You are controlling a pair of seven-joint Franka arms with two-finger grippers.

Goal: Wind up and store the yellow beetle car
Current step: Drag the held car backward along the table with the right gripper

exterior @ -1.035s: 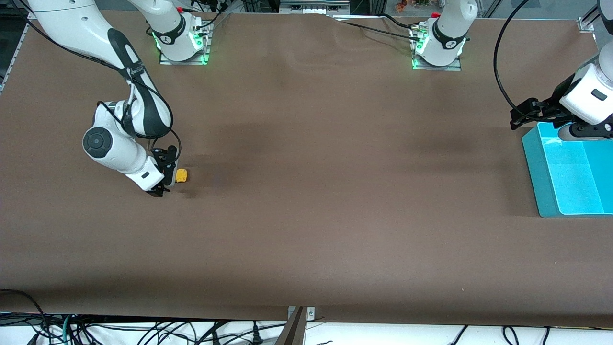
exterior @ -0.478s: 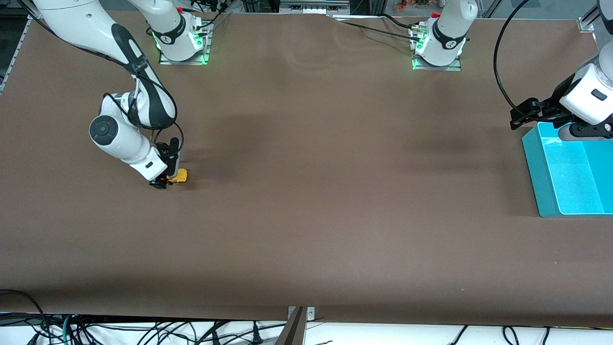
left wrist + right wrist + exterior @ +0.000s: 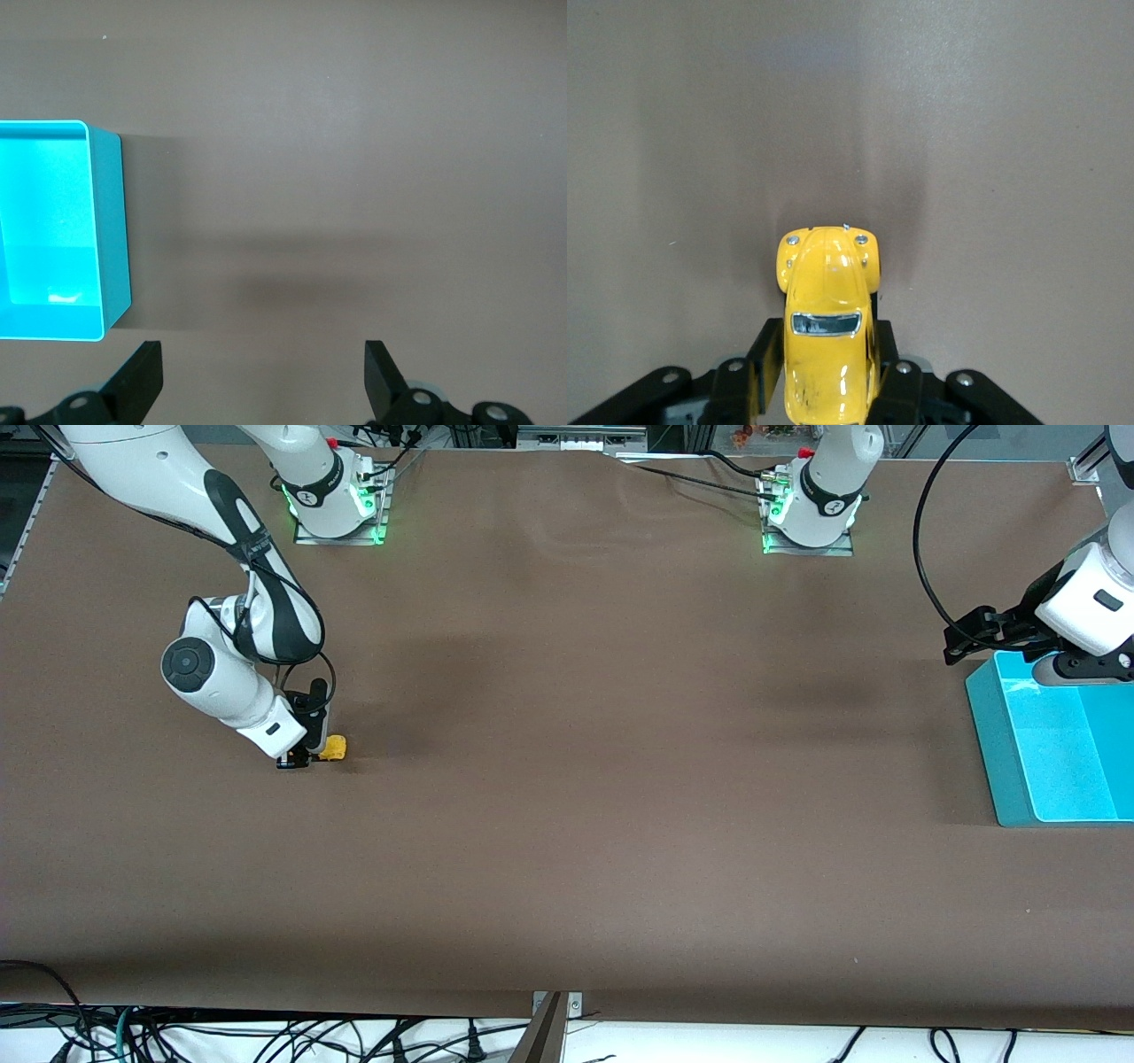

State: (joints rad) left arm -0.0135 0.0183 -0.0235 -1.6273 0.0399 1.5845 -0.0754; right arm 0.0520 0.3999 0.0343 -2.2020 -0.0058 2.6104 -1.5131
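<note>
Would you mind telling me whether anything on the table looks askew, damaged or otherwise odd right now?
Nothing stands out. The yellow beetle car sits upright on the table, gripped squarely between the fingers of the right gripper. The left gripper waits open by the turquoise bin, which stands level and looks empty.

Brown table [image 3: 620,824] bearing yellow beetle car [image 3: 335,747], teal bin [image 3: 992,726]

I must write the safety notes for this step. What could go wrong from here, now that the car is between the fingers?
1. The right end effector is shut on the yellow beetle car at its rounded, glossy sides only; it may slip or twist out when pulled back for winding.
2. The blue bin stands at the left arm's end of the table, so the carry is long and a weak grip may drop the car.
3. The left end effector waits open over the bin's edge and may obstruct the drop.
</note>
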